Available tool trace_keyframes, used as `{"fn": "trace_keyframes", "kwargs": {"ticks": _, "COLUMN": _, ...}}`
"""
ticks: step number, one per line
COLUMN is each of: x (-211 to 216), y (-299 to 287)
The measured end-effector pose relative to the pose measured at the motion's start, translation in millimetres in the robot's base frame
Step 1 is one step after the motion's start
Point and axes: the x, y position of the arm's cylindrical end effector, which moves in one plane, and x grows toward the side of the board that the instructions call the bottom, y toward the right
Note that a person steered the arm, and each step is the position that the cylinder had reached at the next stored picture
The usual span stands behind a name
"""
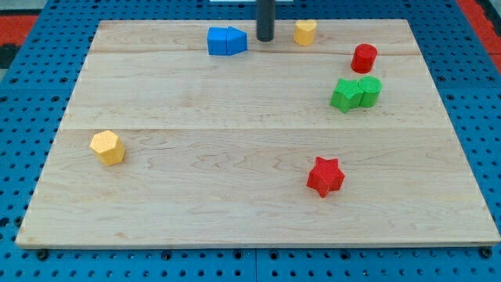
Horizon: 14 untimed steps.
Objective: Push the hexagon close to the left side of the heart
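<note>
A yellow hexagon (107, 147) lies near the board's left edge, below the middle. A yellow heart (305, 32) lies near the view's top edge, right of centre. My tip (265, 39) rests on the board at the top, just left of the heart with a small gap, and just right of the blue blocks. The hexagon is far from my tip, down and to the left.
A blue cube (218, 41) and a blue triangular block (236, 40) touch each other left of my tip. A red cylinder (364, 58), a green star (345, 94) and a green cylinder (369, 90) sit at the right. A red star (325, 175) lies lower right.
</note>
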Motion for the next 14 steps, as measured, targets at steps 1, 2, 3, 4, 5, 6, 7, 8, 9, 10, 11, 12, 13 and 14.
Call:
{"fn": "trace_keyframes", "kwargs": {"ticks": 1, "x": -7, "y": 49}}
{"fn": "trace_keyframes", "kwargs": {"ticks": 2, "x": -8, "y": 80}}
{"fn": "trace_keyframes", "kwargs": {"ticks": 3, "x": 9, "y": 40}}
{"fn": "trace_keyframes", "kwargs": {"ticks": 4, "x": 76, "y": -26}}
{"fn": "trace_keyframes", "kwargs": {"ticks": 5, "x": 168, "y": -68}}
{"fn": "trace_keyframes", "kwargs": {"ticks": 6, "x": 242, "y": -149}}
{"fn": "trace_keyframes", "kwargs": {"ticks": 7, "x": 287, "y": -257}}
{"fn": "trace_keyframes", "kwargs": {"ticks": 8, "x": 263, "y": -310}}
{"fn": "trace_keyframes", "kwargs": {"ticks": 9, "x": 251, "y": -261}}
{"fn": "trace_keyframes", "kwargs": {"ticks": 10, "x": 261, "y": -263}}
{"fn": "trace_keyframes", "kwargs": {"ticks": 11, "x": 241, "y": -227}}
{"fn": "trace_keyframes", "kwargs": {"ticks": 12, "x": 244, "y": -211}}
{"fn": "trace_keyframes", "kwargs": {"ticks": 13, "x": 247, "y": -219}}
{"fn": "trace_keyframes", "kwargs": {"ticks": 14, "x": 238, "y": -208}}
